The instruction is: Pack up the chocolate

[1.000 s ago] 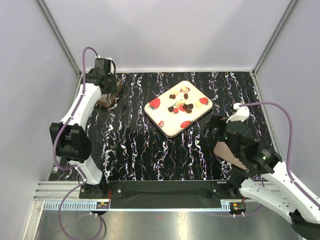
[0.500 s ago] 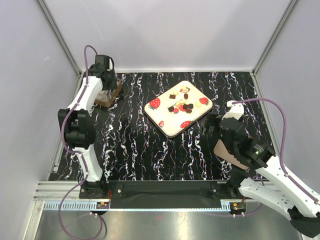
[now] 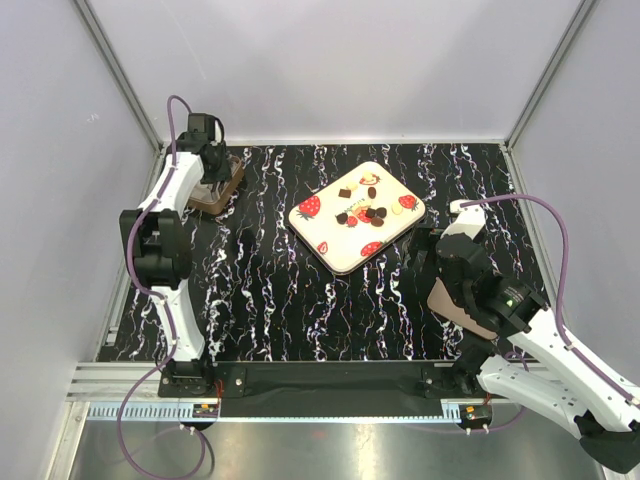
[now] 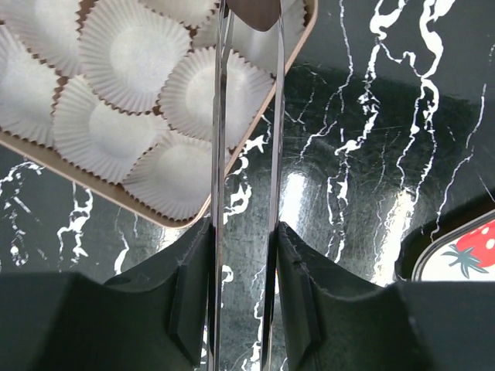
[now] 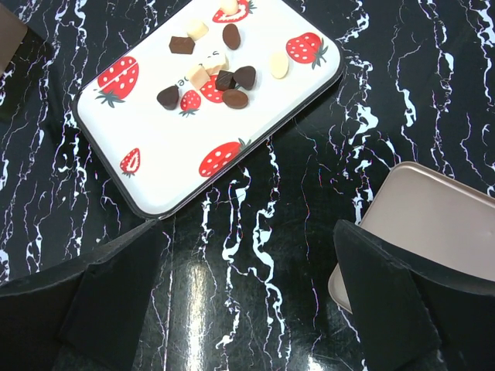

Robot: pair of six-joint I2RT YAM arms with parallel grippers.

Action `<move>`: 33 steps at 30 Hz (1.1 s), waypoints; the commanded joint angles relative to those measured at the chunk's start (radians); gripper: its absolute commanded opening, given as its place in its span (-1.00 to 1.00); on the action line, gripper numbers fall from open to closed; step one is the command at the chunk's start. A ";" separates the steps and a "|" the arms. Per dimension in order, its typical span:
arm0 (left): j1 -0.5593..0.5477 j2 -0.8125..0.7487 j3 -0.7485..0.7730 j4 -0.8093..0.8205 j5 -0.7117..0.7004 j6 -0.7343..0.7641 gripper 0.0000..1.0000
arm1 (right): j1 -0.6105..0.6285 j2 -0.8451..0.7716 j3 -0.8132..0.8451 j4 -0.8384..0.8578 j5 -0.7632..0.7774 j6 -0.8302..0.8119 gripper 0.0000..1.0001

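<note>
The chocolate (image 3: 362,210) lies as several small dark, tan and cream pieces on the white strawberry tray (image 3: 335,252), also seen in the right wrist view as the chocolate (image 5: 224,79) on the tray (image 5: 155,174). My left gripper (image 4: 244,251) is shut on thin metal tweezers (image 4: 219,154). A brown piece (image 4: 252,9) sits between the tweezer tips, above the brown box (image 4: 77,180) of white paper cups (image 4: 128,50). From above, the left gripper (image 3: 208,158) hangs over this box (image 3: 218,198). My right gripper (image 5: 247,247) is open over bare table, between tray and lid.
A tan box lid (image 5: 433,224) lies flat on the black marbled table at the right, partly under my right arm (image 3: 500,300). White enclosure walls stand along the left, back and right edges. A tray corner (image 4: 464,251) shows in the left wrist view.
My left arm has swung back and left so the tweezers sit farther over the box. The right gripper has drifted slightly toward the tray.
</note>
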 commanded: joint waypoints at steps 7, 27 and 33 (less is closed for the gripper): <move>0.000 0.010 0.051 0.058 0.034 0.024 -0.14 | 0.002 0.001 0.000 0.052 0.049 -0.014 0.99; -0.069 -0.191 0.049 -0.028 0.066 0.049 -0.07 | 0.002 -0.012 0.038 0.004 -0.004 0.038 0.99; -0.269 -0.330 -0.099 -0.015 0.048 0.048 -0.07 | 0.001 -0.025 0.041 -0.027 -0.041 0.086 1.00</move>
